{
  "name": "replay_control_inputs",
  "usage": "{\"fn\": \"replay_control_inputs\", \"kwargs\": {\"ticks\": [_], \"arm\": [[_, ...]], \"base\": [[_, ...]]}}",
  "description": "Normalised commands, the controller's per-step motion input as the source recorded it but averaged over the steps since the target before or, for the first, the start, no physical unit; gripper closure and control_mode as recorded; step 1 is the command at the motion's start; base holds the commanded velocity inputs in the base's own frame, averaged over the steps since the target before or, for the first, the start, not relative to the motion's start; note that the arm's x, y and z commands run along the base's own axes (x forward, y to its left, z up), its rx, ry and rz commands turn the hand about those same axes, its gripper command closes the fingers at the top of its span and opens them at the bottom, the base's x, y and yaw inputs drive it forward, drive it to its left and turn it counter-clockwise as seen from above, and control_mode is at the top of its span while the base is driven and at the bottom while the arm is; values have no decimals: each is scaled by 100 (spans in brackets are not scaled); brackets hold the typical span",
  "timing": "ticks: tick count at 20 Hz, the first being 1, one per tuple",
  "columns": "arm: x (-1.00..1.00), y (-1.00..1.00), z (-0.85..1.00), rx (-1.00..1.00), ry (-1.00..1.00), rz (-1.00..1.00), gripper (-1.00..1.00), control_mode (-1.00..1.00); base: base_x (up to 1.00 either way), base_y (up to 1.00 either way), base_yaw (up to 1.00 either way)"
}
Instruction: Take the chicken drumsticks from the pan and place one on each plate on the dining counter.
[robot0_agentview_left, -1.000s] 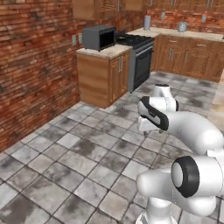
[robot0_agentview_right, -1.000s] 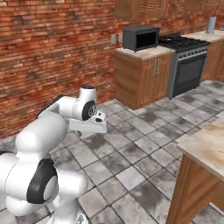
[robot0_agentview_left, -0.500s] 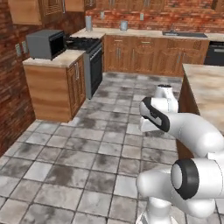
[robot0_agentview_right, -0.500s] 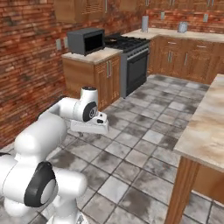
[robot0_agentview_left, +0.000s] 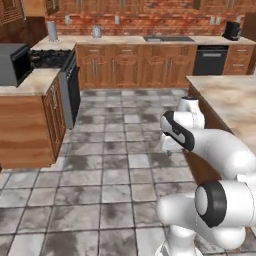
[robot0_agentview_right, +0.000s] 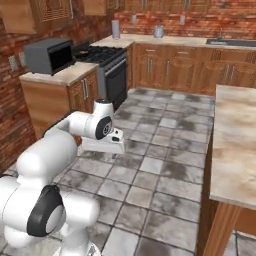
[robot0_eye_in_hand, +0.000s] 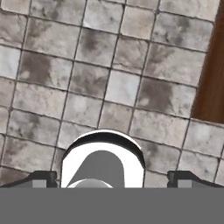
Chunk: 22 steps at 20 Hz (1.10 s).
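Gripper (robot0_eye_in_hand: 113, 178) is spread wide and holds nothing. It points down at the tiled floor (robot0_eye_in_hand: 122, 87), beside the brown base of the dining bench (robot0_agentview_left: 227, 97).

The arm is folded close to the base, between the stove (robot0_agentview_right: 102, 55) and the dining bench. The chicken drumsticks are too small to make out from here. Judging by the task, they sit in the pan on the stove top, but the pan can't be told from the dark burners at this range. The stove is well apart from the gripper.

Handling, as a guess:
- Each drumstick is probably light, rounded and greasy, so it is likely to roll or slip.
- The bone core is stiff and the meat gives a little.
- Take it across the thick meaty end, with the gripper square to the long axis, not on the thin bone tip.
- Come straight down so you clear the pan rim.
- Squeeze gently.
- It isn't fragile, so a short drop onto a plate is fine.
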Motion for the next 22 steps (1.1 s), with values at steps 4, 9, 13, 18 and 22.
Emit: {"fn": "replay_control_inputs", "kwargs": {"ticks": [4, 9, 13, 18, 22], "arm": [[0, 0, 0, 0, 0, 0, -100, 100], [0, 0, 0, 0, 0, 0, -100, 100], [0, 0, 0, 0, 0, 0, -100, 100], [0, 0, 0, 0, 0, 0, -100, 100], [0, 0, 0, 0, 0, 0, -100, 100]], "base": [[95, 52, -43], [97, 52, -41], [99, 52, -40], [100, 52, -39], [100, 55, -22]]}}
